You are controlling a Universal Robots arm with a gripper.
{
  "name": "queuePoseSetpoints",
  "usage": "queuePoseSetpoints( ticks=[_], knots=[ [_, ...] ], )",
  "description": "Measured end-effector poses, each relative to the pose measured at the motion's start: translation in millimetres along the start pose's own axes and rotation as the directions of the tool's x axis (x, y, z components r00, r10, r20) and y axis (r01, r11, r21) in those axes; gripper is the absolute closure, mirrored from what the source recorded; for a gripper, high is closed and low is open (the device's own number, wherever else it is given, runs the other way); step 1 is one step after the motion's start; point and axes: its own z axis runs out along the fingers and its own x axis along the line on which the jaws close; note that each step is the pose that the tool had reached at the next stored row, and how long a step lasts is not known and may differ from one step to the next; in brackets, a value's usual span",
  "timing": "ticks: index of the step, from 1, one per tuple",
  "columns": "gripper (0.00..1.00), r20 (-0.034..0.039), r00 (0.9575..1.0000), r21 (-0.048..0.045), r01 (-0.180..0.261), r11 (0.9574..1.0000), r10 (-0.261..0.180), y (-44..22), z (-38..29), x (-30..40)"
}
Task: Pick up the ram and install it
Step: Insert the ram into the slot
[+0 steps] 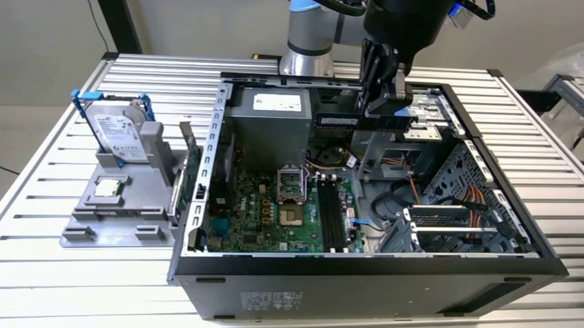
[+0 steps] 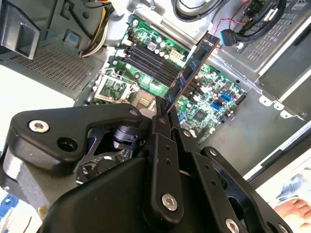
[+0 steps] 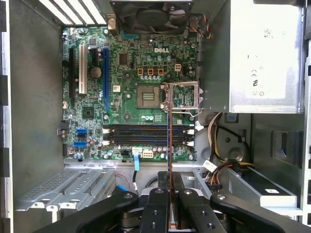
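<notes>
- Jaws, in the exterior view, are gripping the ram (image 1: 338,121) near its middle. They are holding it level over the open computer case (image 1: 365,283), well above the memory slots (image 1: 330,219). It is lying across the slots' line, so you are likely needing a turn to bring it parallel before lowering.
- In the second wrist view, the ram is sticking out from the closed jaws over the motherboard (image 2: 214,97). Be watching the cables (image 2: 257,22) near its far end. The jaws' own black linkage is hiding the grip point and much of the board.
- In the first wrist view, the ram is showing edge-on as a thin line crossing the slots. Its notch and contact edge are not showing. The slot latches are too small to judge, so be lining up by the slot ends and pressing evenly.
</notes>
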Motion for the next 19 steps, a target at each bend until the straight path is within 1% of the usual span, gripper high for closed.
queuePoseSetpoints(
  ticks=[9, 15, 19],
  knots=[
    [1.00, 0.0001, 1.0000, -0.0001, -0.008, 1.0000, 0.008, 0.0, 0.0, -0.1],
    [1.00, 0.0009, 0.9993, -0.0004, -0.037, 0.9993, 0.037, 0.0, 0.1, 0.0],
    [1.00, 0.0015, 0.9981, -0.0006, -0.061, 0.9981, 0.061, 0.0, 0.1, -0.1]
  ],
)
